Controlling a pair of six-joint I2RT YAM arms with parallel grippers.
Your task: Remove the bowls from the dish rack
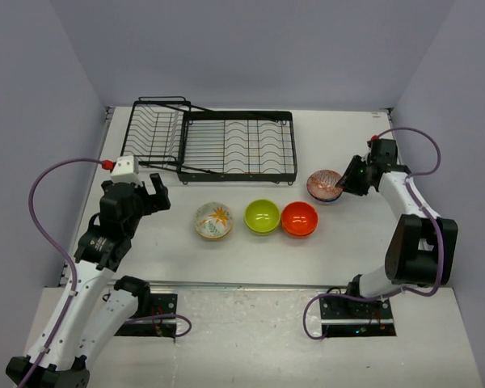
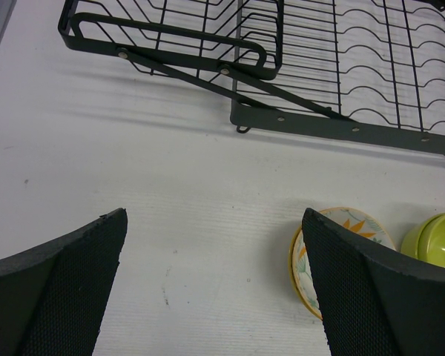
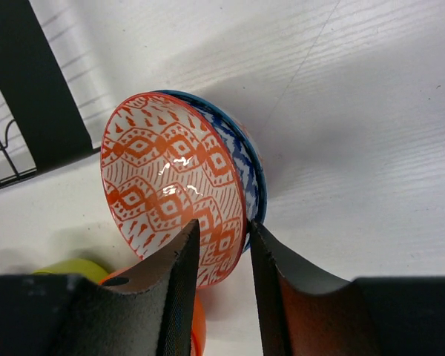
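- My left gripper (image 2: 213, 216) is spread wide and holds nothing. It hangs over the bare table (image 1: 186, 267), near the near left end of the dish rack (image 1: 226, 145).
- Just to the right of it, a flower-patterned bowl (image 1: 213, 220) sits on the table.
- My right gripper (image 3: 224, 225) has its fingers a little apart, straddling the rims of two nested bowls. One finger is inside and one is outside.
- I cannot tell whether those fingers press on the rims or only stand around them.
- The inner one is a red-patterned bowl (image 3: 170, 193), and it sits in a blue-patterned bowl (image 3: 233, 148). The pair is just off the rack's near right corner.
- A green bowl (image 1: 261, 216) and an orange bowl (image 1: 299, 218) touch side by side on the table, right of the flower-patterned one and near of the rack.
- The rack lies along the far side of the table, and I see no bowl in it.
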